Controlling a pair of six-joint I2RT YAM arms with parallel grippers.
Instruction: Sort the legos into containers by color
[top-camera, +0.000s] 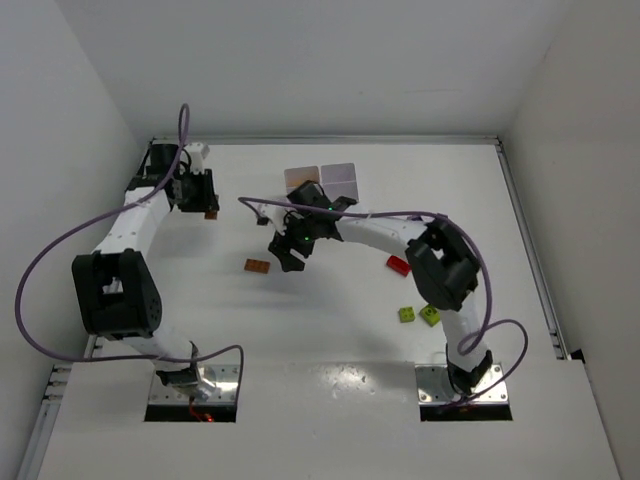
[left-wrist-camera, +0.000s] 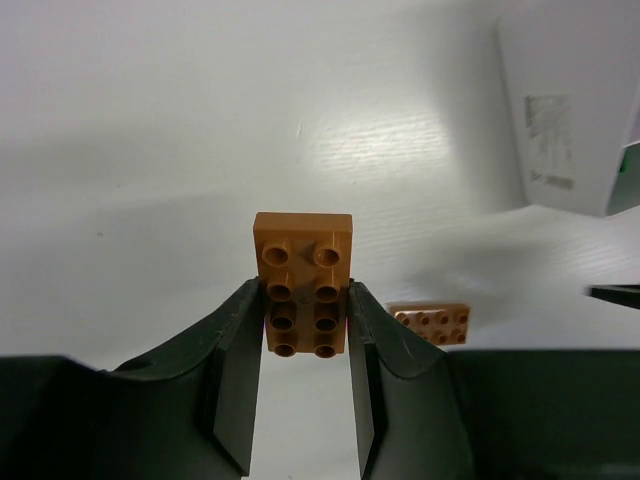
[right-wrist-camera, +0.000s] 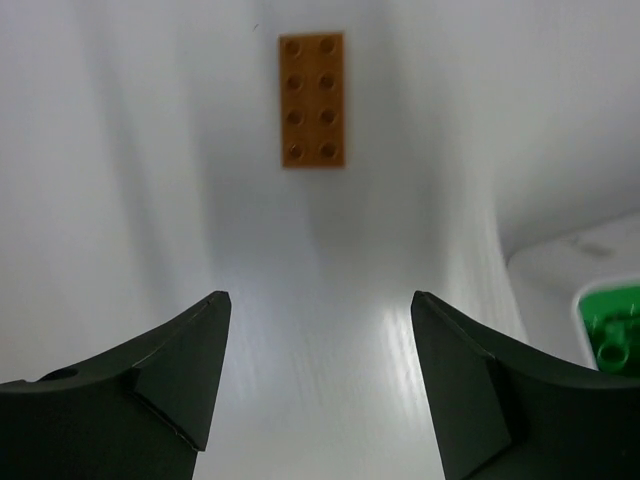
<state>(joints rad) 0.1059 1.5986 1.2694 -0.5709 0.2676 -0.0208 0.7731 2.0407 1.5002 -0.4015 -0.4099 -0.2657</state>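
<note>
At the far left of the surface (top-camera: 330, 320), we are holding an orange brick (left-wrist-camera: 305, 262) between our left fingers (left-wrist-camera: 235, 340); our right fingers (right-wrist-camera: 170, 360) are standing wide open beside a second orange brick (right-wrist-camera: 312, 100), near the tray (top-camera: 340, 172).

You will find no words or numbers you can read here; the only print is a small grey label (left-wrist-camera: 550, 140) on the side of the white tray (left-wrist-camera: 590, 60), and it is too blurry.
</note>
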